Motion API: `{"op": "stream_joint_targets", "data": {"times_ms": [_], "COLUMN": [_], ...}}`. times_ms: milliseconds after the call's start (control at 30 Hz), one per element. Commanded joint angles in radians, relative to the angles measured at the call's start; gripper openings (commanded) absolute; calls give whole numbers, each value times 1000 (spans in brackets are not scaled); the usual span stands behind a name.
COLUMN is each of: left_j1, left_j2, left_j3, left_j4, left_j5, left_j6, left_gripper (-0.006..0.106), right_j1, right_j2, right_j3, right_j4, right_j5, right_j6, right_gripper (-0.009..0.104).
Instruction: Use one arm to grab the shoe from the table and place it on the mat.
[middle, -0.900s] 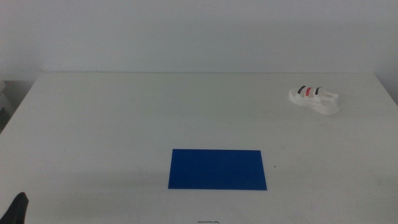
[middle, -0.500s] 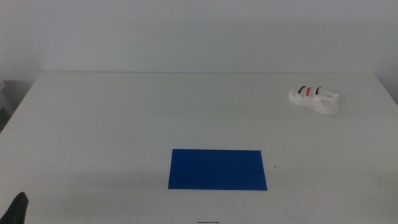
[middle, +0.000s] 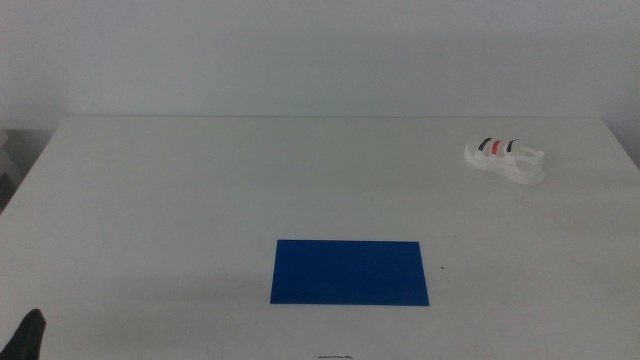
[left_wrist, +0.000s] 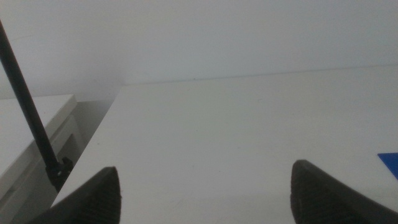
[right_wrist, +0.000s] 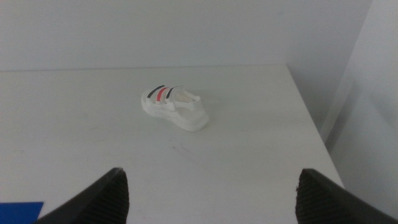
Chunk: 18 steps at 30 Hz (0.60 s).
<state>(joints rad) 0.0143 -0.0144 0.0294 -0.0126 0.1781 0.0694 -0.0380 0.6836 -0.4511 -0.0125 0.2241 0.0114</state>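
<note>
The right gripper (right_wrist: 208, 190) hangs above the white counter (middle: 200, 190) with its two dark jaws spread wide and nothing between them. The shoe (right_wrist: 175, 107) lies ahead of it, well apart from the jaw tips and roughly in line with the gap between them, resting on its sole near the counter's far right corner, its black and red stripes facing up. In the right wrist view a corner of the dark-blue mat (right_wrist: 18, 209) shows just beside one jaw. The left gripper (left_wrist: 205, 193) waits over the near left part of the counter, jaws likewise spread wide and empty, with an edge of the mat off to one side. In the middle view the mat (middle: 349, 272) lies flat, well apart from the shoe (middle: 505, 160), and only a dark tip of the left gripper (middle: 28, 335) shows.
</note>
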Motion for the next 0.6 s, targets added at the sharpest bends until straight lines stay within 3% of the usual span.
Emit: {"op": "stream_joint_targets", "data": {"times_ms": [0,300,567], "left_j1": [-1,-1,-1], "left_j2": [-19,-19,-19], "left_j3": [-3,-3,-3], "left_j4": [-9,-9,-9], "left_j5": [-83,-83,-83], "left_j6": [-15,-15,-15], "left_gripper": [94,94,94], "right_j1": [3,3,4], "right_j2": [87,249,447], "right_j3": [-86,-107,-332], "right_j4": [4,27,22], "right_j5": [-58,-112,124], "right_j6": [-2,5,-68], "right_gripper": [71,71,71]}}
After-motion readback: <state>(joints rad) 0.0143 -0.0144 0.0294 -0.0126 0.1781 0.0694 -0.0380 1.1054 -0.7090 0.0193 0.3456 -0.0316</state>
